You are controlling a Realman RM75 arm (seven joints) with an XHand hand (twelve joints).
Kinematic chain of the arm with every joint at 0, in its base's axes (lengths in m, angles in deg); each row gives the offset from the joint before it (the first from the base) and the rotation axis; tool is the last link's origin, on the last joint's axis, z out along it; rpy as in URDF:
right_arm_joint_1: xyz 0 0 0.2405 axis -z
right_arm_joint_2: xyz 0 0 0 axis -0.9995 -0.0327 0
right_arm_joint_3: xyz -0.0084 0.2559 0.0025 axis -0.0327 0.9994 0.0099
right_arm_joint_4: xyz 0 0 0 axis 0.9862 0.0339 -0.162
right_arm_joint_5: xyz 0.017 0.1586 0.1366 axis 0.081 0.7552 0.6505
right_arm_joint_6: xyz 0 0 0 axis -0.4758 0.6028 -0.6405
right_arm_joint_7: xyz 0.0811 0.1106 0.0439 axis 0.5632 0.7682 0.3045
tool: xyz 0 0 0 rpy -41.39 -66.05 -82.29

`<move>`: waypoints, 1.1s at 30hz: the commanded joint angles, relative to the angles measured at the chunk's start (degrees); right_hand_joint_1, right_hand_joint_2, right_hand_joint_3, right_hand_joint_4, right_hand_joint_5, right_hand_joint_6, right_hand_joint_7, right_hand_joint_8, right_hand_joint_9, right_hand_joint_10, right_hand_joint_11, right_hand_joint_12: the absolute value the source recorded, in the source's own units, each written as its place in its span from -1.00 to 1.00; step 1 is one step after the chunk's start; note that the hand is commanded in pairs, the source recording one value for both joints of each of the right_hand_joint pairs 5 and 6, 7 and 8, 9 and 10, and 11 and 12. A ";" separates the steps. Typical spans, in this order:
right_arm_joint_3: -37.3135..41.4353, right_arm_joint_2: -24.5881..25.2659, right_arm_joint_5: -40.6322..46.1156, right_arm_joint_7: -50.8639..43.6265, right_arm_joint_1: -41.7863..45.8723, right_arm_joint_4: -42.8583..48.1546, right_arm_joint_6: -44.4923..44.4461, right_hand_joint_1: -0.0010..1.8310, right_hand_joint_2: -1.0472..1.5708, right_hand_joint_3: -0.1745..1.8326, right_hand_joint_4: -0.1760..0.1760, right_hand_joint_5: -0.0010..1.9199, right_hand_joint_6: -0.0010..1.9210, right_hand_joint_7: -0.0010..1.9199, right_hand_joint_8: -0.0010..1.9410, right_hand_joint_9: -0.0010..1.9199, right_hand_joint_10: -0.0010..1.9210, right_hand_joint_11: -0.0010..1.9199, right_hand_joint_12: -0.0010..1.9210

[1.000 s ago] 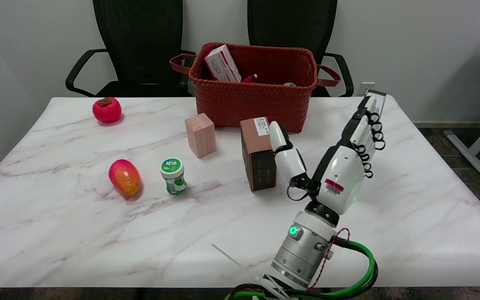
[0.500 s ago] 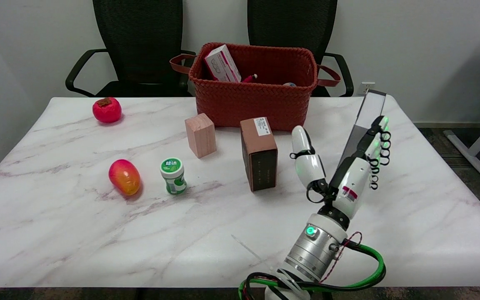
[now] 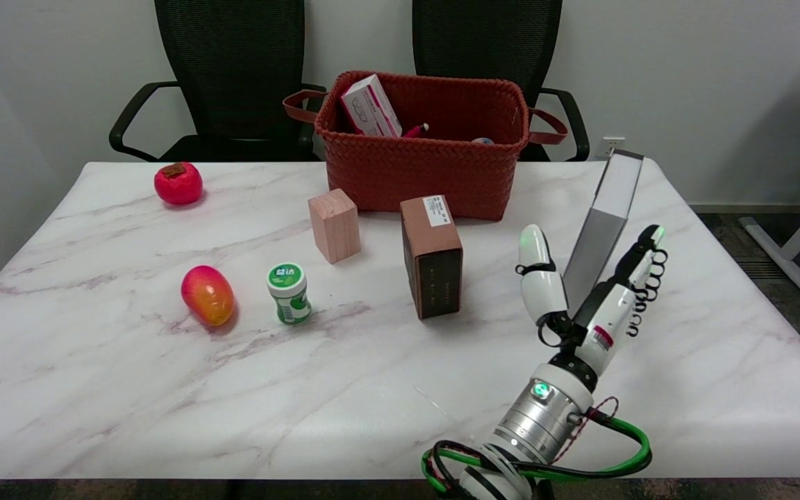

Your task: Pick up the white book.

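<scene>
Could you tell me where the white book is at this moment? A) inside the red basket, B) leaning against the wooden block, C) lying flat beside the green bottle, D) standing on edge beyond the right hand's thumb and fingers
D: the book stands tilted on edge at the table's right side, with the open right hand still short of it, well apart from the basket.

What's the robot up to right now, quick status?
Right hand open near the white book, not yet around it. Book stands tilted on the table. Brown box nearby, clear.
</scene>
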 commanded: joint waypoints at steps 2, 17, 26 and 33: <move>2.26 -2.29 11.13 7.64 -0.94 -0.67 0.24 -0.21 0.37 -0.75 0.00 -1.00 -1.00 -1.00 -1.00 -1.00 -1.00 -1.00 -1.00; 1.62 -5.17 17.87 6.87 -4.58 0.36 0.24 -0.01 0.34 -0.95 0.00 -1.00 -1.00 -1.00 -1.00 -1.00 -1.00 -1.00 -1.00; -0.26 -6.61 21.69 4.04 -7.62 0.24 0.64 0.05 0.31 -0.81 0.00 -1.00 -1.00 -1.00 -1.00 -1.00 -1.00 -1.00 -1.00; -1.21 -7.29 24.99 4.04 -9.50 -0.48 1.06 0.12 0.30 -0.70 0.00 -1.00 -1.00 -1.00 -1.00 -1.00 -1.00 -1.00 -1.00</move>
